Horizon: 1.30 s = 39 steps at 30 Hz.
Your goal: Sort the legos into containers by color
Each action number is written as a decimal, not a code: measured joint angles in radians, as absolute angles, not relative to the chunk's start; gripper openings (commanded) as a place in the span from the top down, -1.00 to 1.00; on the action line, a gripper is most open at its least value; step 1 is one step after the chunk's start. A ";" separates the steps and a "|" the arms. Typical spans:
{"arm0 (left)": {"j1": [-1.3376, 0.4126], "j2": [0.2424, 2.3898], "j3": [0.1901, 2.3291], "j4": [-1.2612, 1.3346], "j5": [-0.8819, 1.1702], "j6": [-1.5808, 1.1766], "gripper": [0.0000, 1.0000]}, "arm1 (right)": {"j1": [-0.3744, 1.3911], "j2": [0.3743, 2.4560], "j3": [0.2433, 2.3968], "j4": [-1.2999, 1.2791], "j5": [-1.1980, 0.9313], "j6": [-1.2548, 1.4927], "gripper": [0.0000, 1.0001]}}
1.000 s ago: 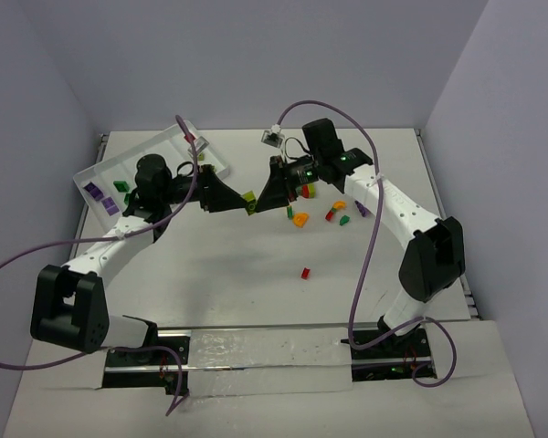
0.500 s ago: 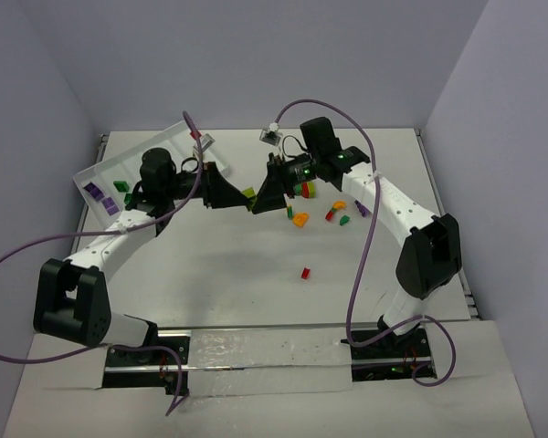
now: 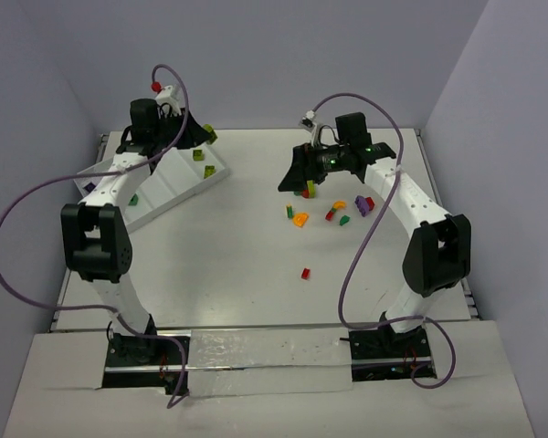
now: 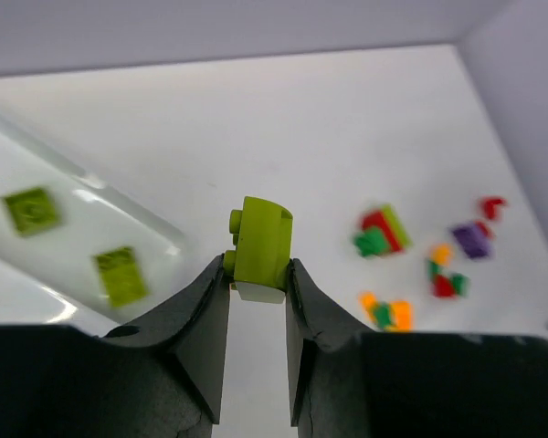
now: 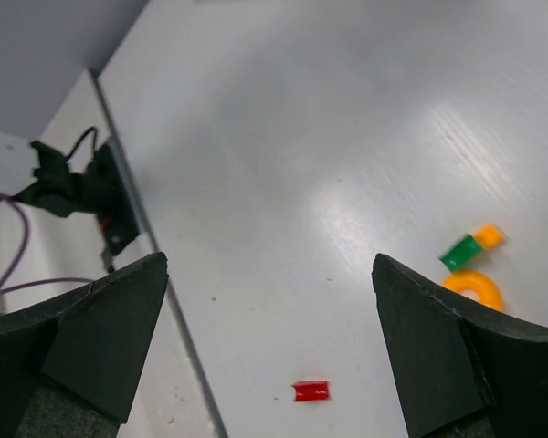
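Note:
My left gripper [image 3: 201,137] is shut on a lime lego [image 4: 260,242] and holds it in the air beyond the far right edge of the white tray [image 3: 160,187]. Two lime legos [image 4: 121,274] lie in the tray's far right compartment. A green lego [image 3: 132,199] and purple legos [image 3: 89,187] lie in other compartments. My right gripper [image 3: 287,184] stands open and empty above the table, left of a loose group of legos [image 3: 333,212]. A single red lego [image 5: 310,391] lies below its jaws.
An orange ring-shaped piece [image 5: 475,290] and a green-and-orange piece [image 5: 470,246] lie on the table right of the right gripper. The side walls stand close to the table on the left and right. Purple cables loop over both arms.
Both grippers met at the lime lego at mid-table. The left shut on it and the right let go and opened wide. The left arm swung back-left to the tray; the right drew back right.

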<state>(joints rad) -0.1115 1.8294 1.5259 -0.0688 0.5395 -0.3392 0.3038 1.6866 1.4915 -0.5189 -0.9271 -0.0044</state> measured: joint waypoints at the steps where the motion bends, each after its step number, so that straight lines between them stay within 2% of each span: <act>1: -0.111 1.865 1.560 -0.077 0.472 -0.319 1.00 | 0.294 1.681 1.482 -0.521 -0.904 -0.013 -1.00; 8: -0.110 2.113 1.790 -0.084 0.154 -0.214 1.00 | 0.272 1.653 1.448 -0.546 -0.794 -0.064 -1.00; 17: -0.094 2.319 1.919 -0.085 -0.015 -0.158 0.87 | 0.272 1.658 1.448 -0.555 -0.751 -0.080 -1.00; 20: -0.085 2.357 1.944 -0.086 -0.037 -0.148 0.57 | 0.272 1.668 1.452 -0.556 -0.742 -0.080 -1.00; 21: -0.083 2.369 1.955 -0.087 -0.042 -0.144 0.37 | 0.272 1.675 1.456 -0.556 -0.737 -0.079 -1.00; 22: -0.080 2.379 1.968 -0.087 -0.045 -0.142 0.34 | 0.272 1.680 1.459 -0.556 -0.729 -0.078 -1.00; 23: -0.078 2.389 1.980 -0.087 -0.048 -0.140 0.08 | 0.272 1.687 1.461 -0.555 -0.719 -0.076 -1.00; 30: -0.075 2.422 2.032 -0.094 -0.049 -0.122 -0.40 | 0.272 1.706 1.471 -0.554 -0.622 -0.065 -1.00; 33: -0.075 2.422 2.054 -0.112 -0.051 -0.119 -0.47 | 0.272 1.708 1.489 -0.562 -0.573 -0.069 -1.00; 39: -0.075 2.408 2.072 -0.141 -0.048 -0.119 -0.47 | 0.272 1.706 1.486 -0.585 -0.447 -0.104 -0.99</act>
